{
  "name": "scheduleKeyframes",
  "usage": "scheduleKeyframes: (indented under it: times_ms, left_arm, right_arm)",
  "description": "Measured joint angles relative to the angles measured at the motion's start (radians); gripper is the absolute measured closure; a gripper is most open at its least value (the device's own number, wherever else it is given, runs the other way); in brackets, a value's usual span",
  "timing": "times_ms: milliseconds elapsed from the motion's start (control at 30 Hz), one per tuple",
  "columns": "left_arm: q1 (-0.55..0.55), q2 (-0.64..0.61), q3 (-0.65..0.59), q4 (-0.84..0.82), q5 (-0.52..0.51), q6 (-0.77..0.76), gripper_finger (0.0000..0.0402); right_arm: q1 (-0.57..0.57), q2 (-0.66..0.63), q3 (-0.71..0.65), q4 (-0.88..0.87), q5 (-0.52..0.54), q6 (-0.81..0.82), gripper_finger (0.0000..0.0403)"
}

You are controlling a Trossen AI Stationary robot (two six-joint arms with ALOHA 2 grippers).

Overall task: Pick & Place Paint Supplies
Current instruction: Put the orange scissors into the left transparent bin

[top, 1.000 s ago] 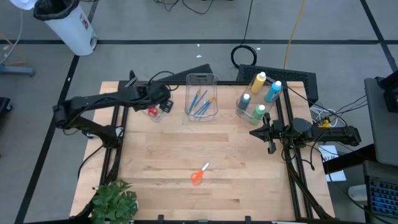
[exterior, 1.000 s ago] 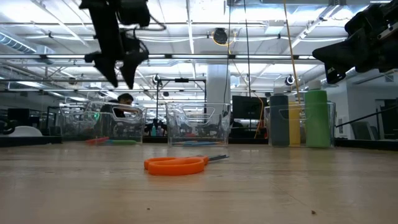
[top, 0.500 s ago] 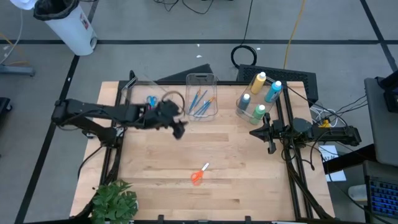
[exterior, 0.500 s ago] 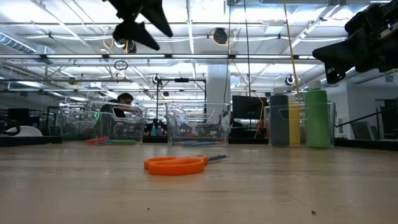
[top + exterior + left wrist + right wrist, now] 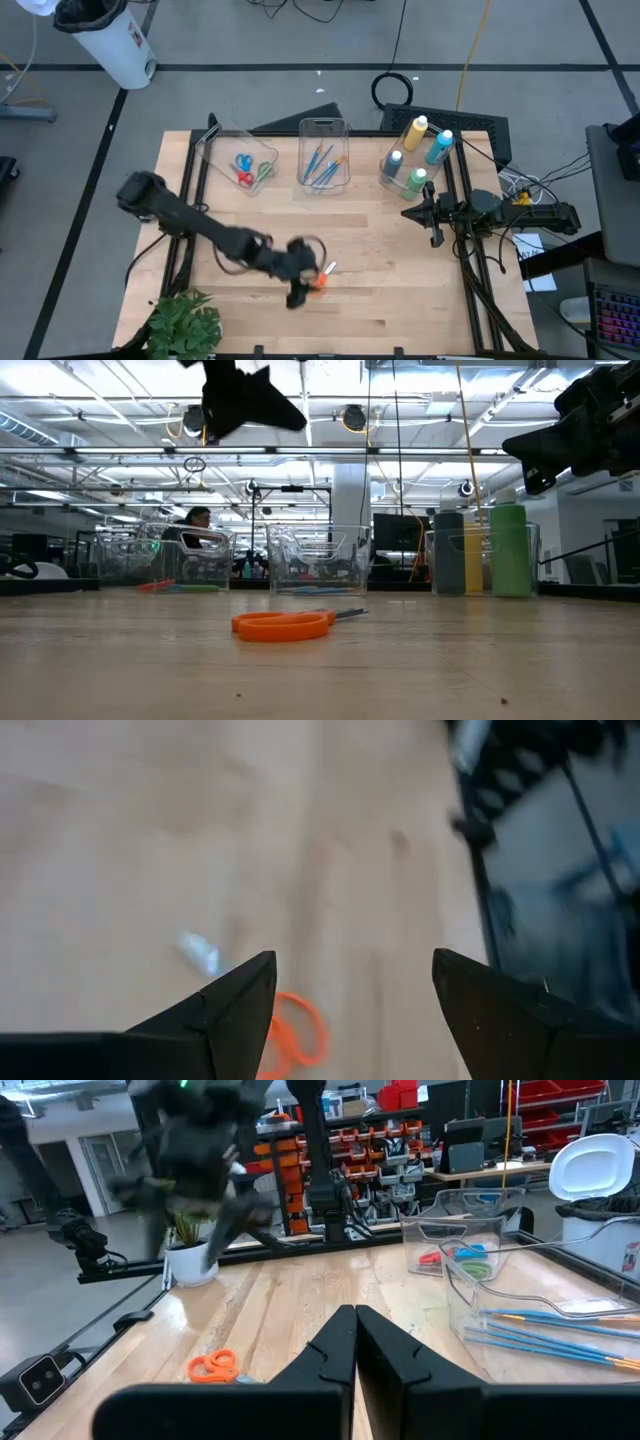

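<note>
Orange-handled scissors (image 5: 320, 279) lie flat on the wooden table near its middle front, and also show in the low view (image 5: 285, 624) and the left wrist view (image 5: 296, 1031). My left gripper (image 5: 302, 287) hangs open high above them (image 5: 262, 408), slanting down; it touches nothing, and in its wrist view (image 5: 350, 970) the scissors lie between its fingers. My right gripper (image 5: 355, 1320) is shut and waits level at the table's right edge (image 5: 412, 213). Blue, red and green scissors (image 5: 247, 168), brushes (image 5: 322, 162) and paint bottles (image 5: 413, 152) sit in clear bins along the far edge.
Three clear bins stand along the far edge: left (image 5: 238, 160), middle (image 5: 323, 150), right (image 5: 405, 170). A green plant (image 5: 185, 325) is at the near left corner. Bare wood lies around the orange scissors.
My left gripper has swung from above the far-left bin toward the table's near edge and to the right, ending over the orange scissors. It has tipped from pointing down to slanting forward. Its fingers stay apart. The scissors have not moved.
</note>
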Motion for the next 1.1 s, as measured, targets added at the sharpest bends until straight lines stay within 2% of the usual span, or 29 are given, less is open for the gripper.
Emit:
scheduleKeyframes:
  times_ms: [233,400,633,1100]
  left_arm:
    - [-0.067,0.226,0.000,0.164,0.155,0.081,0.0131]
    - [-0.064,0.304,0.000,0.180,0.256,-0.030,0.0131]
    - [-0.024,0.318,0.004,0.021,0.247,-0.122,0.0131]
    - [0.071,0.264,-0.002,-0.085,0.204,0.025,0.0131]
  right_arm:
    - [0.000,0.000,0.000,0.000,0.000,0.006,0.0403]
    - [0.000,0.000,0.000,0.000,0.000,0.012,0.0403]
    - [0.000,0.000,-0.001,0.000,0.000,0.026,0.0403]
    - [0.000,0.000,-0.024,0.013,0.000,0.034,0.0403]
